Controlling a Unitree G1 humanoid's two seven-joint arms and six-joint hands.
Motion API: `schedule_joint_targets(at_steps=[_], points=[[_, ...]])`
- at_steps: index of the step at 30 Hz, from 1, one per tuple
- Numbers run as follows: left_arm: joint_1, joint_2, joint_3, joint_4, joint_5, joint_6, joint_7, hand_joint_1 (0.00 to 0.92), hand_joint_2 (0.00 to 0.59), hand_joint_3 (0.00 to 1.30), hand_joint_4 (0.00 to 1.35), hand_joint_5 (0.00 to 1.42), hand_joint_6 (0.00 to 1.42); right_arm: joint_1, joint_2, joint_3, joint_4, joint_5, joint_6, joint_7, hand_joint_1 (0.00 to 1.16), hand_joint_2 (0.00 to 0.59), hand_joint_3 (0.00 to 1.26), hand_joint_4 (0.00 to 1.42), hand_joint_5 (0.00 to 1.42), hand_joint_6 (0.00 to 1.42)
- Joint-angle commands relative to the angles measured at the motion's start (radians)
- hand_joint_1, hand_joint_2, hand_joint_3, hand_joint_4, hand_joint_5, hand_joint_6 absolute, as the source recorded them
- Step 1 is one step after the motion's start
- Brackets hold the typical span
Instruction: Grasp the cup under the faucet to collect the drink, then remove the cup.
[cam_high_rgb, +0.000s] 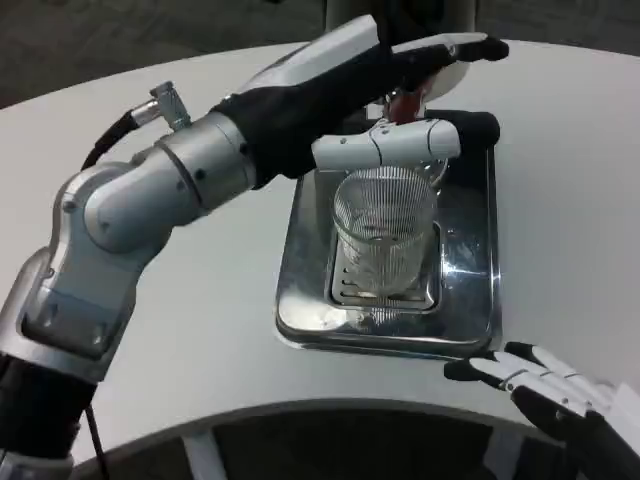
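chrome faucet hidden behind left robot hand

The light is bright and comes from above; the white table looks soft and even, with no hard shadows; the shiny metal tray shows white glare spots and dark mirror patches; the ribbed clear cup catches small sparkles; the silver forearm has gentle highlights; the floor at the top is dim; the picture is a bit grainy and soft, mostly at the edges.
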Motion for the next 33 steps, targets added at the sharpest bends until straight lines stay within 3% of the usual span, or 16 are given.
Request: schedule_joint_targets(at_steps=[1, 11, 16, 23, 29, 33], points=[[0.010, 0.025, -0.035, 0.035, 0.048, -0.004, -0.021, 0.000, 0.089, 0.15, 0.00, 0.03, 0.11, -0.015, 0.015, 0.015, -0.015, 0.008, 0.024, 0.011, 0.48, 0.474, 0.20, 0.12, 0.05, 0.06], [-0.005, 0.022, -0.045, 0.062, 0.073, -0.025, -0.026, 0.000, 0.090, 0.14, 0.00, 0.02, 0.10, -0.041, 0.047, 0.042, -0.015, 0.006, 0.078, 0.015, 0.48, 0.474, 0.20, 0.12, 0.05, 0.06], [-0.009, 0.024, -0.054, 0.069, 0.080, -0.030, -0.027, 0.000, 0.092, 0.14, 0.00, 0.01, 0.10, -0.051, 0.082, 0.070, -0.015, 0.001, 0.107, 0.008, 0.48, 0.474, 0.17, 0.11, 0.05, 0.08], [-0.018, 0.028, -0.061, 0.082, 0.080, -0.041, -0.026, 0.000, 0.091, 0.13, 0.00, 0.01, 0.10, -0.092, 0.137, 0.132, -0.015, -0.034, 0.185, 0.007, 0.51, 0.414, 0.09, 0.07, 0.07, 0.15], [-0.019, 0.033, -0.070, 0.087, 0.079, -0.046, -0.025, 0.000, 0.088, 0.13, 0.00, 0.00, 0.10, -0.138, 0.192, 0.212, -0.015, -0.116, 0.266, -0.025, 0.58, 0.361, 0.02, 0.03, 0.09, 0.17], [-0.021, 0.037, -0.071, 0.089, 0.078, -0.049, -0.025, 0.000, 0.086, 0.13, 0.00, 0.00, 0.10, -0.171, 0.210, 0.268, -0.015, -0.181, 0.322, -0.060, 0.64, 0.318, 0.01, 0.02, 0.08, 0.18]])
